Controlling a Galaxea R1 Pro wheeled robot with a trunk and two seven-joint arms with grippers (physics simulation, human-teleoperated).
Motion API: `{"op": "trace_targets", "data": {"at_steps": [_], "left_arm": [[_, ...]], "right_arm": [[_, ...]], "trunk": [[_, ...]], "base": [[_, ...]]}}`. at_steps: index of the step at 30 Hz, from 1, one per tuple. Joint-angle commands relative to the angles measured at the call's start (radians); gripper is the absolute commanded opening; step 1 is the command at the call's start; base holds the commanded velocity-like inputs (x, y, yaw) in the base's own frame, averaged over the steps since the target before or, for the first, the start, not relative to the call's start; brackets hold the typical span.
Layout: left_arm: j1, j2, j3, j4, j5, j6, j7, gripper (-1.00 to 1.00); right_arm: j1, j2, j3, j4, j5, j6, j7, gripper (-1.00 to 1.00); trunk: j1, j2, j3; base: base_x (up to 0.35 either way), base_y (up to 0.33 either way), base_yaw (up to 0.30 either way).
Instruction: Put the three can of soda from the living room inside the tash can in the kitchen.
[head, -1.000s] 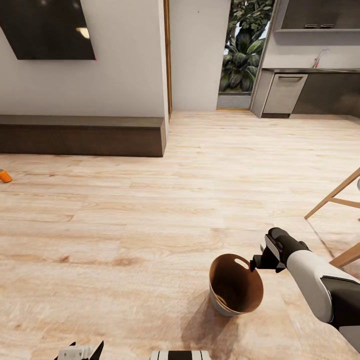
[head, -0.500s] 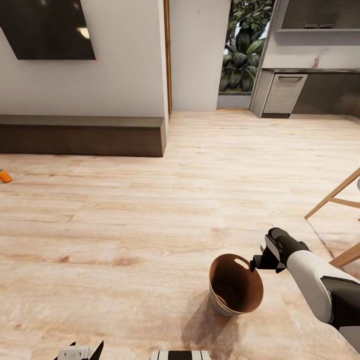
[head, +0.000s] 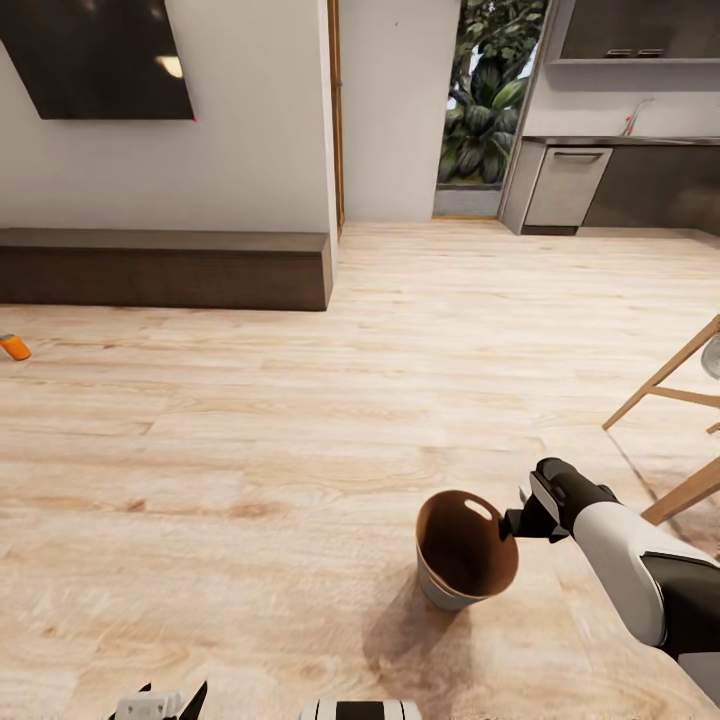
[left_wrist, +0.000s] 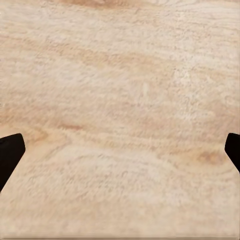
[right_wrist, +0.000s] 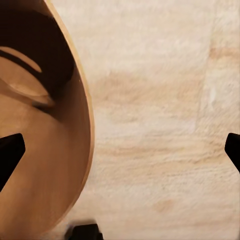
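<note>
The tash can (head: 467, 550) stands on the floor, its rim between the right gripper's wide-open fingers, not held; it looks light and stiff, best held at the rim; one orange can of soda (head: 14, 347) lies far off by the low bench (head: 165, 270); left gripper (left_wrist: 120, 150) spread wide, empty; wooden chair legs (head: 665, 385) stand nearby.

Even, bright render; mild softness overall.
Soft shadow pools on floor (head: 300, 400) under tash can (head: 440, 590); wall panel (head: 100, 60) shows one glare spot.
</note>
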Motion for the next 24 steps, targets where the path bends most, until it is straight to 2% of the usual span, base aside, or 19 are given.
{"op": "trace_targets", "data": {"at_steps": [1,24], "left_arm": [[0.000,0.000,0.000,0.000,0.000,0.000,0.000,1.00],[0.000,0.000,0.000,0.001,-0.001,0.000,0.001,1.00]], "right_arm": [[0.000,0.000,0.000,0.002,0.000,-0.002,0.000,1.00],[0.000,-0.001,0.000,0.007,0.000,-0.010,0.000,1.00]], "trunk": [[0.000,0.000,0.000],[0.000,0.000,0.000]], "base": [[-0.059,0.000,0.000],[-0.011,0.011,0.000]]}}
